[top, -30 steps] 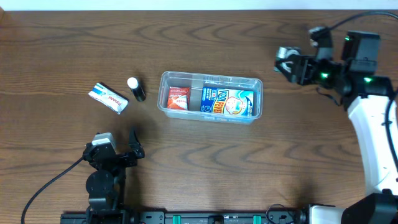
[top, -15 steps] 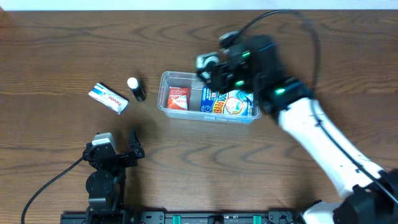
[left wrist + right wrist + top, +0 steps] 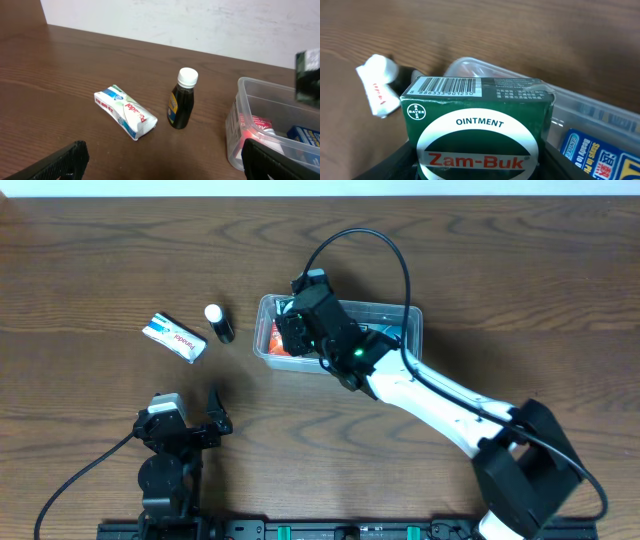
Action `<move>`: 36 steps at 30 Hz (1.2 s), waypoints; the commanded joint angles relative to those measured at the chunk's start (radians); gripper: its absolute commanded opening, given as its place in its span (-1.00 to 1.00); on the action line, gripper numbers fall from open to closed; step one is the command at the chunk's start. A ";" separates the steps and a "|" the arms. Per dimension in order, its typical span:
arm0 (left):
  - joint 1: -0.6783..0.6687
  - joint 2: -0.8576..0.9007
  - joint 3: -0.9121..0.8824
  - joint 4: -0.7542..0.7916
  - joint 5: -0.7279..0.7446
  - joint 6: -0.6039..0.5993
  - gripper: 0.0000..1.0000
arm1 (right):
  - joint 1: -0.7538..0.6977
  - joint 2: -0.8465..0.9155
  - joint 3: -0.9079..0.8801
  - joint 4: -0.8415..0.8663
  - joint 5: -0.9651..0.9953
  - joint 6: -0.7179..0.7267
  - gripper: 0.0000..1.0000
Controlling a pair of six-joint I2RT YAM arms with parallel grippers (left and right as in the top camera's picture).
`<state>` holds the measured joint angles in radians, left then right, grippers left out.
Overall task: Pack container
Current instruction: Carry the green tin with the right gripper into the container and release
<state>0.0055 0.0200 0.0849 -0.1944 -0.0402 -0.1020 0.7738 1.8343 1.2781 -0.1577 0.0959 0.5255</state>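
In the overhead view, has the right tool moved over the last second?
Yes. The right tool, gripping a green ointment box, has swept left from the right side of the table to above the left end of the container.

Right tool grips ointment box; left tool spread.

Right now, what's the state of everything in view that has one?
left gripper: open, empty.
right gripper: fingers shut on the ointment box.
ointment box: gripped, over the container.
container: no lid, partly filled.
bottle: upright, capped.
white packet: lying flat, outside the container.
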 commanded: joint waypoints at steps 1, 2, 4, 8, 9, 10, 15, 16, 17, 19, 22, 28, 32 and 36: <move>0.005 0.003 -0.016 -0.035 0.006 0.012 0.96 | 0.005 0.031 0.014 0.010 0.055 0.074 0.10; 0.005 0.003 -0.016 -0.035 0.006 0.012 0.96 | 0.005 0.034 0.014 0.010 0.058 0.083 0.10; 0.005 0.003 -0.016 -0.035 0.006 0.012 0.96 | 0.005 0.046 0.014 0.013 0.058 0.107 0.10; 0.005 0.003 -0.016 -0.035 0.006 0.012 0.96 | 0.010 0.068 0.014 0.027 0.057 0.136 0.10; 0.005 0.003 -0.016 -0.035 0.006 0.012 0.96 | 0.012 0.073 0.014 0.030 0.058 0.146 0.10; 0.005 0.003 -0.016 -0.035 0.006 0.012 0.96 | 0.013 0.079 0.014 0.035 0.057 0.151 0.10; 0.005 0.003 -0.016 -0.035 0.006 0.012 0.96 | 0.031 0.092 0.014 0.038 0.050 0.158 0.10; 0.005 0.003 -0.016 -0.035 0.006 0.012 0.96 | 0.034 0.096 0.014 0.038 0.050 0.158 0.10; 0.005 0.003 -0.016 -0.035 0.006 0.012 0.96 | 0.038 0.097 0.014 0.039 0.051 0.158 0.11; 0.005 0.003 -0.016 -0.035 0.006 0.012 0.96 | 0.043 0.099 0.014 0.044 0.050 0.158 0.11; 0.005 0.003 -0.016 -0.035 0.006 0.012 0.96 | 0.048 0.099 0.014 0.046 0.050 0.158 0.11; 0.005 0.003 -0.016 -0.035 0.006 0.012 0.96 | 0.059 0.099 0.014 0.032 0.050 0.158 0.11; 0.005 0.003 -0.016 -0.035 0.006 0.012 0.96 | 0.061 0.099 0.014 0.034 0.050 0.158 0.11; 0.005 0.003 -0.016 -0.035 0.006 0.012 0.96 | 0.062 0.103 0.014 0.035 0.050 0.158 0.12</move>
<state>0.0055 0.0204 0.0849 -0.1944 -0.0402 -0.1024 0.8253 1.9236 1.2781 -0.1261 0.1314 0.6704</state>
